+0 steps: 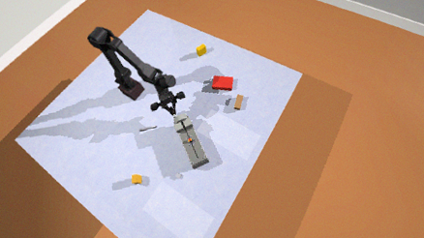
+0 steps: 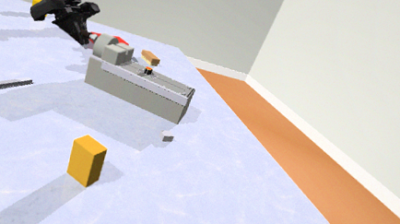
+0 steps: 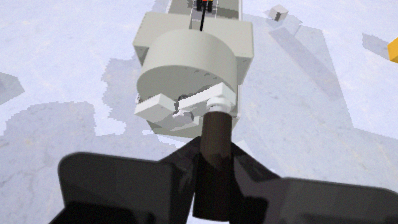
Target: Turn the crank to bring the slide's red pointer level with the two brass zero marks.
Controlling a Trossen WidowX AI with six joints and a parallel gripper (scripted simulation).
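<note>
A long grey machine point(image 1: 193, 145) point(image 2: 139, 88) point(image 3: 170, 30) lies on the pale mat. A round grey drum point(image 3: 187, 62) point(image 2: 101, 44) sits at its near end, with a pale crank arm point(image 3: 182, 104) across its face. The crank's dark handle point(image 3: 216, 150) sticks out toward the wrist camera. My gripper point(image 3: 214, 172) point(image 1: 172, 111) point(image 2: 83, 36) is shut on this handle. The slide's red pointer point(image 1: 190, 139) point(image 2: 148, 70) point(image 3: 205, 4) sits on the top rail, about midway along the machine. The brass zero marks are too small to make out.
A red flat block point(image 1: 223, 82) and a tan block point(image 1: 239, 102) point(image 2: 150, 57) lie beyond the machine. Yellow blocks point(image 1: 136, 178) point(image 2: 86, 159) point(image 1: 201, 49) stand on the mat. A thin dark bar point(image 1: 148, 128) point(image 2: 7, 85) and a small grey cube point(image 2: 167, 135) point(image 3: 278, 12) lie nearby.
</note>
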